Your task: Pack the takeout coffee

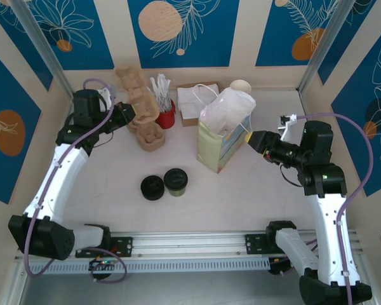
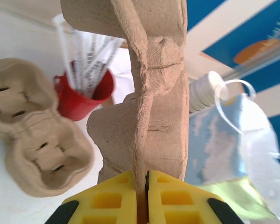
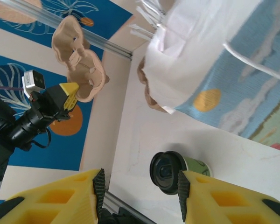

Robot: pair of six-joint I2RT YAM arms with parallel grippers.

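- Brown pulp cup carrier [image 2: 144,116], pinched edge-on between the closed yellow fingers of the left gripper [image 2: 146,186], held up off the table [image 1: 241,197] at upper left of the top view.
- Second carrier [image 1: 151,136] of the same pulp lying flat on the table just below the held one, cup wells facing up.
- Red cup [image 1: 166,118] of white wrapped sticks just right of both carriers; white napkins [image 1: 192,101] further right, near the back wall.
- Takeout coffee [image 1: 176,181] upright at lower centre of the top view, black lid on, green band showing beneath it, touched by neither gripper.
- Low pile of black lids [image 1: 152,187] just left of the coffee, close beside it or touching.
- Paper bag [image 1: 222,143] standing right of centre, pale green and blue sides, white paper at its open top, well apart from the coffee.
- Stack of cups [image 1: 240,86] behind the bag, near the back wall.
- Right gripper [image 3: 140,196] with fingers apart and nothing between them, just beside the bag's right side in the top view; contact with the bag impossible to tell.
- Through the wrist view's finger gap: the lidded coffee, lower centre of that frame.
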